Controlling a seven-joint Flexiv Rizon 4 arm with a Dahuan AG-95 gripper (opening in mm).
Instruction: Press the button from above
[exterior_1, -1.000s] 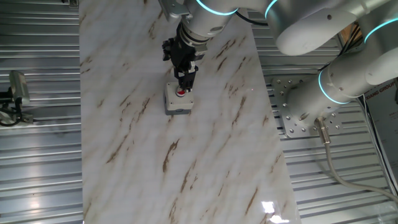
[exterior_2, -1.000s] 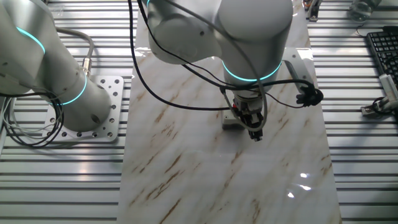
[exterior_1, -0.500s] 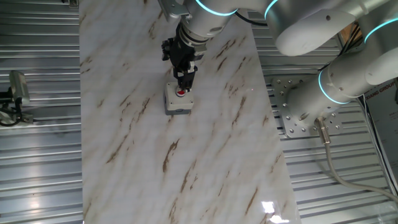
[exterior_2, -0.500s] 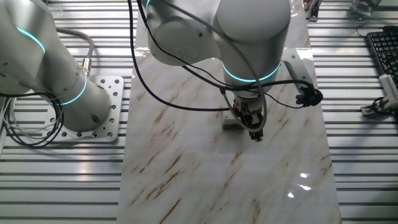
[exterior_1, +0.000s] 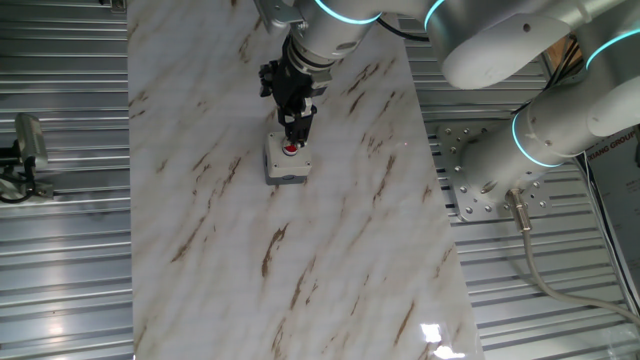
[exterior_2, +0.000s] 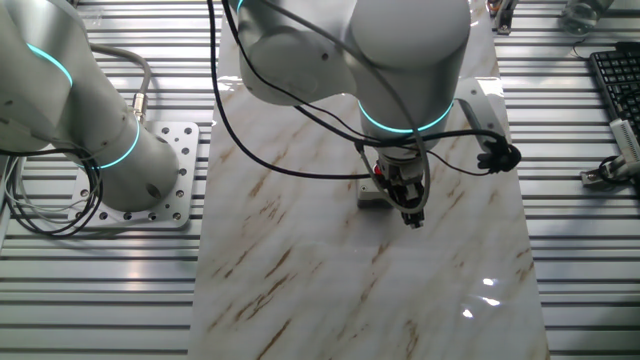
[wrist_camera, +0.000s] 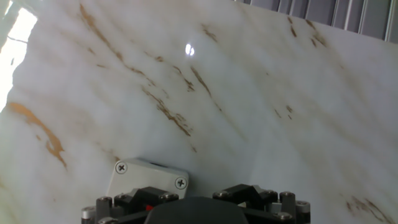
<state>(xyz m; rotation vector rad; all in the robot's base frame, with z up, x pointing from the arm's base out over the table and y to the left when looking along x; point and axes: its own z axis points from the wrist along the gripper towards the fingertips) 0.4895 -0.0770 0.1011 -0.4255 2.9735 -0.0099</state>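
The small light-grey square box (exterior_1: 284, 165) sits on the marble board, with the red button (exterior_1: 291, 150) in its top. My gripper (exterior_1: 298, 132) hangs straight over the button, its dark fingers pointing down with the tips just at the button's far edge. In the other fixed view the gripper (exterior_2: 410, 214) covers most of the box (exterior_2: 371, 197), and only a bit of the button shows. In the hand view the box corner (wrist_camera: 147, 175) with two screws shows at the bottom, with a sliver of red button (wrist_camera: 149, 207) behind the hand's body. The first fixed view shows the fingertips clearly.
The marble board (exterior_1: 330, 250) stretches out around the box. The arm's base plate (exterior_2: 165, 190) lies left of the board. A keyboard (exterior_2: 615, 85) and a clamp (exterior_2: 608, 170) lie off the board on the slatted table at the right.
The gripper has stayed still over the button. The box has not moved.
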